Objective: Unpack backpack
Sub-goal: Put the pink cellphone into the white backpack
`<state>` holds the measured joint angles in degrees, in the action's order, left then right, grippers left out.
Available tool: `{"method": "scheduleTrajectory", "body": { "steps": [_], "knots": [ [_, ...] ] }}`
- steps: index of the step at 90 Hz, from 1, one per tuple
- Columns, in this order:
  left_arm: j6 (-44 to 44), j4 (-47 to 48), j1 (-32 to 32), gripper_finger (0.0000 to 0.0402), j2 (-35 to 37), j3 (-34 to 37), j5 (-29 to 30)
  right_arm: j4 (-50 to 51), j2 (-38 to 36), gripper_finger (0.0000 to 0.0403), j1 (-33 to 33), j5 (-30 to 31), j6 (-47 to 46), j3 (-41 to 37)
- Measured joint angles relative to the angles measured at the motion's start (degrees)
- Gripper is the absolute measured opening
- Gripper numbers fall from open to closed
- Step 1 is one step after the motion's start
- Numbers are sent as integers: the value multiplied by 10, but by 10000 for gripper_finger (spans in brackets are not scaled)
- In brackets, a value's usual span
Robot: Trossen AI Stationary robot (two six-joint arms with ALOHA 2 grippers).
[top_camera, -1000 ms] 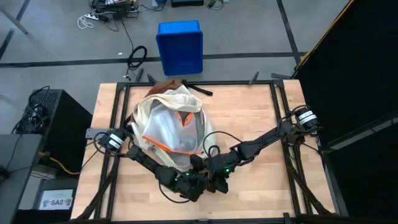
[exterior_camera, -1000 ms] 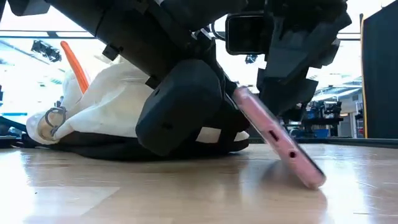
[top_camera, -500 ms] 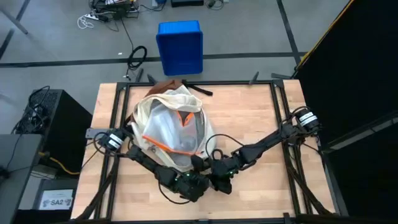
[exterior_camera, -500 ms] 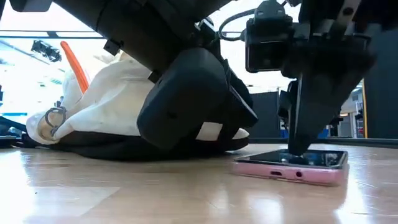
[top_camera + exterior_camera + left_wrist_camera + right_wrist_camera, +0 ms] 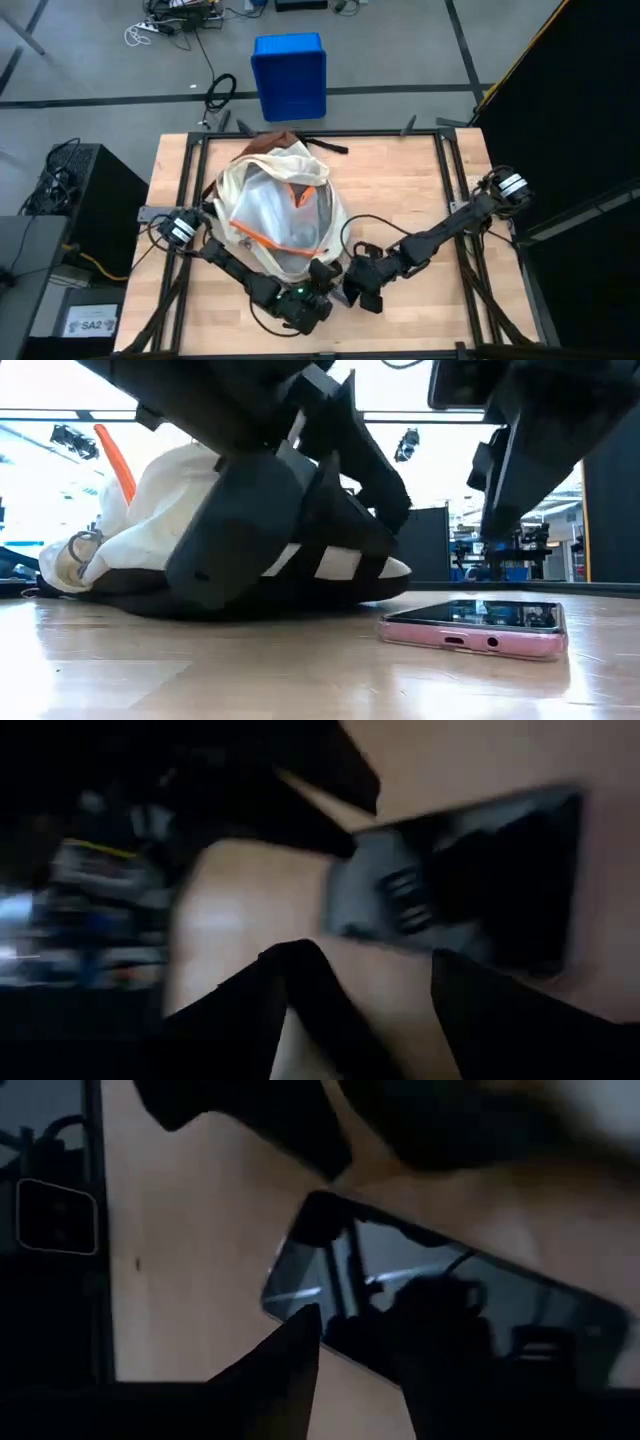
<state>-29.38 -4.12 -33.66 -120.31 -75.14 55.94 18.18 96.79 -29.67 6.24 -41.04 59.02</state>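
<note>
On table: phone (image 5: 472,627) flat, right gripper (image 5: 355,1370) above.

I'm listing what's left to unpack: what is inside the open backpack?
In the high view, the backpack lies open, showing a clear orange-edged pouch filling its mouth. Anything beneath the pouch or deeper inside is covered. A pink phone already lies flat on the table.

A light wooden table (image 5: 400,190) with a dark metal frame carries it all. The cream-white backpack (image 5: 275,205) lies flat across its left-centre, brown base toward the far edge. Just beside it, near the front edge, a pink phone (image 5: 472,627) lies flat, screen up, apparently clear of the fabric.
</note>
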Motion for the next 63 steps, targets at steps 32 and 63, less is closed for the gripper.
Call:
{"method": "scheduleTrajectory", "body": {
  "steps": [32, 63],
  "knots": [
    [134, 269, 18, 204, 1, -4, 8, 0, 3, 107, -37, 27, -58, 0],
    [376, 538, 61, 204, 74, 6, -21, -2, 3, 102, -41, 47, -61, 0]
  ]
}}
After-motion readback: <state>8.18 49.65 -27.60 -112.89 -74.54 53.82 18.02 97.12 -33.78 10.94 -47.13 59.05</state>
